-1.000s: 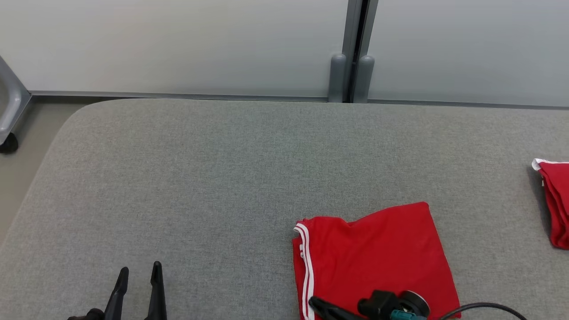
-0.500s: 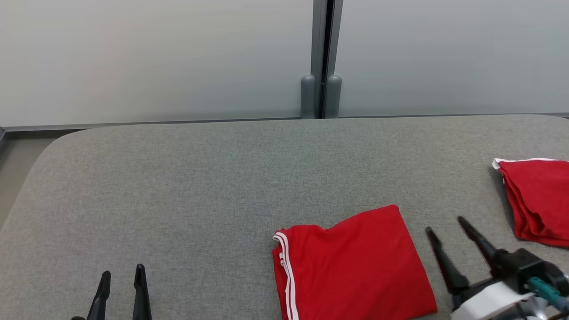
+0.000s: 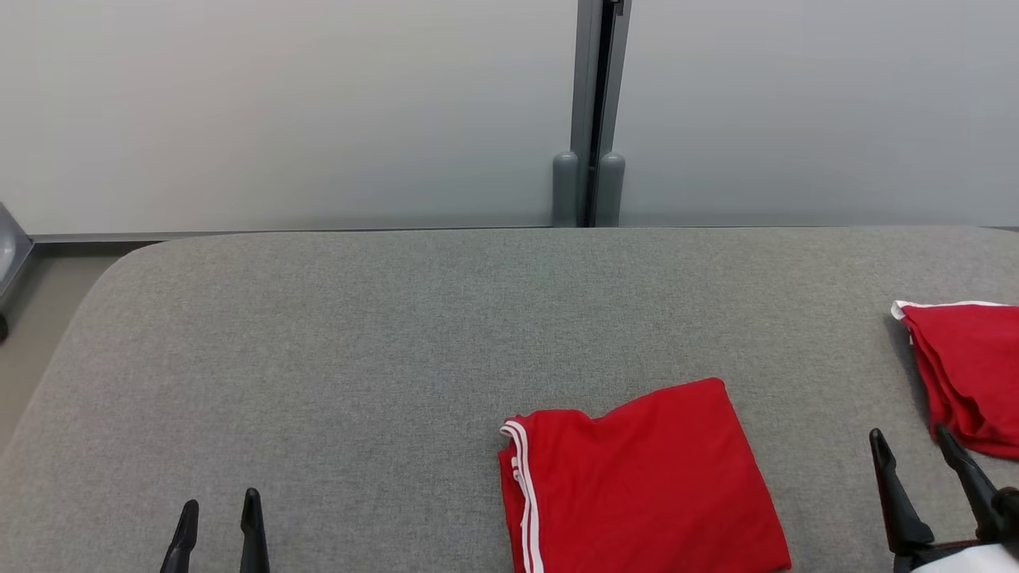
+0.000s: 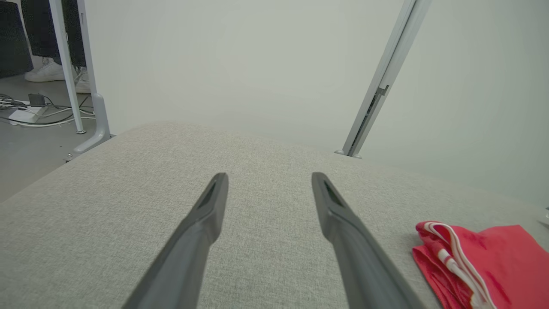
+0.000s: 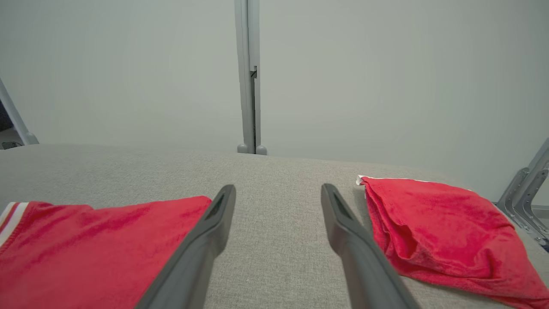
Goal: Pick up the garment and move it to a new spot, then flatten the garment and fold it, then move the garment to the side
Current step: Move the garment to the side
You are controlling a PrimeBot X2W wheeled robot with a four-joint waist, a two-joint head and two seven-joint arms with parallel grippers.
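The garment (image 3: 637,477) is red with white stripes along its left edge and lies folded flat on the grey padded table (image 3: 358,358), near the front centre. It also appears in the left wrist view (image 4: 480,257) and the right wrist view (image 5: 85,249). My right gripper (image 3: 910,446) stands open just right of it, over bare table, fingers apart with nothing between them (image 5: 279,191). My left gripper (image 3: 220,509) is open at the lower left, well away from the garment, its fingers empty above the table (image 4: 269,180).
A second red cloth (image 3: 967,374) lies folded at the table's right edge, close beside my right gripper (image 5: 433,227). A pale wall panel with a grey post (image 3: 589,119) backs the table. Floor with cables and a person's shoes (image 4: 43,71) lies beyond the left edge.
My right gripper was shut at the garment's striped left edge, then opened and moved right off it to the bare table. The head camera shifted. The left gripper stayed open and empty.
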